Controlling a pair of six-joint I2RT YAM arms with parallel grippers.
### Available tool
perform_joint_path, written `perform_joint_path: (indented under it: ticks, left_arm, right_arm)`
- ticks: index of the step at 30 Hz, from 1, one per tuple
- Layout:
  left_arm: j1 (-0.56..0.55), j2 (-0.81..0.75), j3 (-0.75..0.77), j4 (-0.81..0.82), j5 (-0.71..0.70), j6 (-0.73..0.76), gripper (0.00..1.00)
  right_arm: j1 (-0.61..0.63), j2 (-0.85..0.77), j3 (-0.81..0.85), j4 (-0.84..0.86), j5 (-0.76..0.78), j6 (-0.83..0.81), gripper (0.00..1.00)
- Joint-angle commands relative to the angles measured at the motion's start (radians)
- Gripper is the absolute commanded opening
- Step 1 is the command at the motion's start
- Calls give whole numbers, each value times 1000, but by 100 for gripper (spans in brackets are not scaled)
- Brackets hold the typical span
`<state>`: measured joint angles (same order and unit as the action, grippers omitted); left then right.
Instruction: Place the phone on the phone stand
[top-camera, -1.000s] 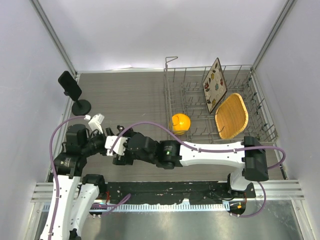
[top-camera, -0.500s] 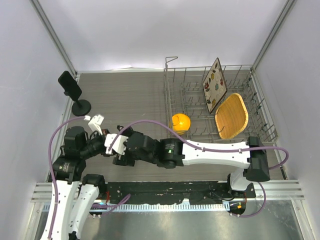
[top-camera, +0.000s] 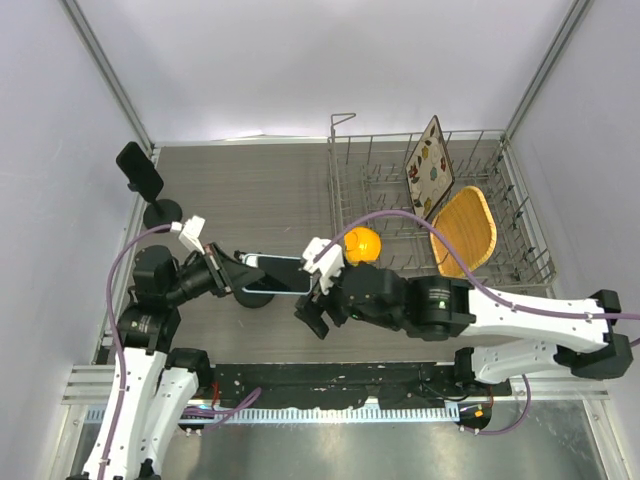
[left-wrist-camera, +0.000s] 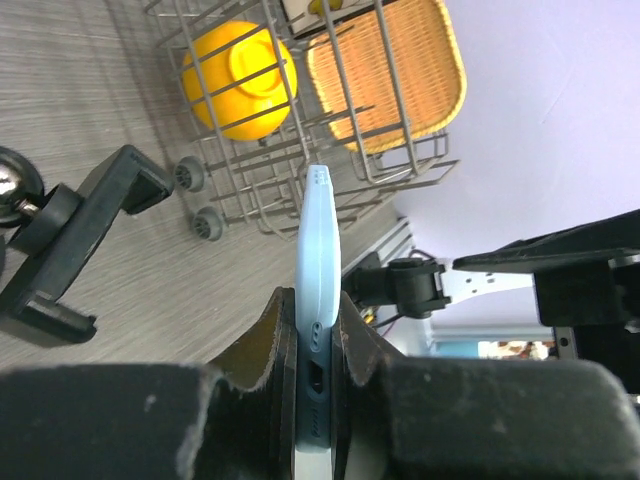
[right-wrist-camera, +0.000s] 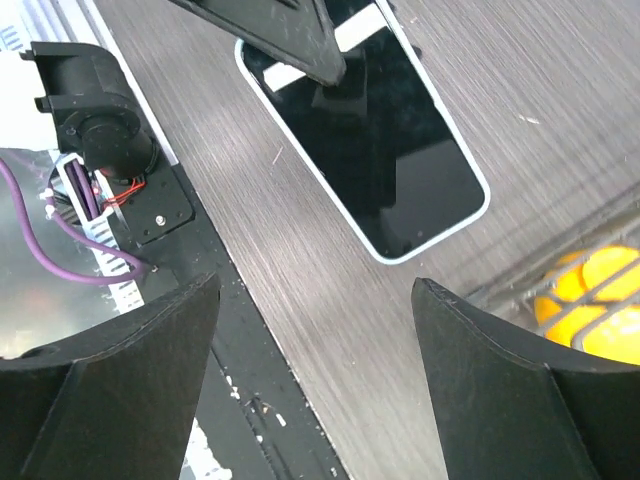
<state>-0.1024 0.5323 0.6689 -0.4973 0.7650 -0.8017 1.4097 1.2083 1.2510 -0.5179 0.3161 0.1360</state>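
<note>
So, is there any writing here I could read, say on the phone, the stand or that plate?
No readable text in any view.
The phone: screen dark, no words or logo showing.
The stand: plain black, no label.
The plate: only leaf pictures, no words.

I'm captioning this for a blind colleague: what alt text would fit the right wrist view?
A phone with a dark screen and pale blue rim lies flat over a grey wood-grain table, its far end gripped by the left claw. The right claw stands wide open in the foreground, holding nothing.
</note>
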Motion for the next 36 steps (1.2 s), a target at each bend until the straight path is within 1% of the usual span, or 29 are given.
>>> perform_joint_path:
  ticks: [1, 2, 4, 5, 6, 7, 8, 9, 10, 11, 12, 13, 14, 15, 16, 17, 18, 19, 21, 22, 23, 24, 25, 26, 28, 29, 30, 32, 36]
  left_arm:
    - [3, 3, -22, 288, 105, -174, 0]
    - [3, 1, -26, 321, 114, -195, 0]
    - [3, 5, -45, 449, 147, -275, 0]
    - [3, 9, -46, 491, 181, -301, 0]
    - [3, 12, -49, 600, 201, -332, 0]
    - [4, 27, -52, 662, 215, -412, 0]
    - [4, 35, -55, 728, 236, -456, 0]
    - [4, 46, -58, 858, 241, -497, 0]
    - [4, 75, -58, 915, 243, -577, 0]
    - [4, 92, -57, 962, 238, -602, 0]
    - [4, 110, -54, 1055, 235, -635, 0]
    - [4, 124, -54, 1104, 229, -668, 0]
    - [4, 156, -55, 1155, 218, -733, 0]
    - [4, 167, -63, 1265, 186, -770, 0]
    - [3, 178, -68, 1319, 165, -803, 0]
    - [3, 196, -75, 1371, 145, -871, 0]
    - [3, 204, -80, 1458, 107, -893, 0]
    - [3, 212, -80, 1489, 93, -913, 0]
    - [3, 204, -81, 1514, 57, -921, 0]
    - [3, 195, -84, 1514, 12, -915, 0]
    - [3, 184, -101, 1505, -16, -910, 0]
    - [3, 151, -113, 1499, -48, -906, 0]
    - [3, 131, -129, 1491, -128, -904, 0]
    - [3, 106, -152, 1461, -156, -901, 0]
    - [3, 40, -157, 1392, -191, -854, 0]
    - [3, 22, -141, 1302, -190, -825, 0]
    - [3, -17, -134, 1259, -187, -762, 0]
    - [3, -52, -127, 1174, -202, -725, 0]
    - [0, -72, -150, 1203, -230, -746, 0]
  right_arm:
    - [-2, -102, -92, 54, 119, 205, 83]
    - [-3, -157, -119, 117, 141, 238, 83]
    - [-5, -216, -204, 186, 181, 330, 85]
    - [-6, -272, -234, 256, 196, 359, 86]
    - [-6, -304, -263, 290, 215, 396, 86]
    - [-6, -337, -322, 329, 237, 457, 87]
    - [-8, -401, -353, 417, 241, 483, 87]
    - [-6, -430, -383, 468, 238, 499, 87]
    - [-8, -455, -430, 513, 230, 508, 87]
    - [-8, -482, -450, 610, 221, 510, 87]
    - [-8, -521, -469, 652, 207, 505, 87]
    - [-8, -535, -495, 688, 201, 499, 87]
    - [-8, -546, -502, 746, 187, 484, 87]
    - [-8, -556, -509, 774, 176, 473, 87]
    - [-8, -556, -515, 801, 169, 465, 87]
    - [-8, -555, -518, 858, 163, 456, 87]
    - [-8, -549, -522, 890, 163, 439, 87]
    - [-8, -537, -541, 971, 164, 432, 87]
    - [-8, -520, -577, 1082, 182, 422, 87]
    - [-8, -494, -629, 1151, 181, 418, 87]
    - [-8, -477, -659, 1308, 178, 410, 83]
    - [-8, -457, -683, 1390, 175, 409, 82]
    - [-8, -425, -717, 1461, 176, 396, 81]
    - [-8, -368, -723, 1569, 182, 387, 79]
    - [-8, -305, -699, 1631, 196, 358, 76]
    - [-8, -255, -685, 1639, 190, 340, 73]
    - [-8, -231, -649, 1644, 170, 323, 71]
    - [-8, -160, -610, 1639, 178, 310, 68]
    - [-11, -47, -561, 1725, 206, 344, 61]
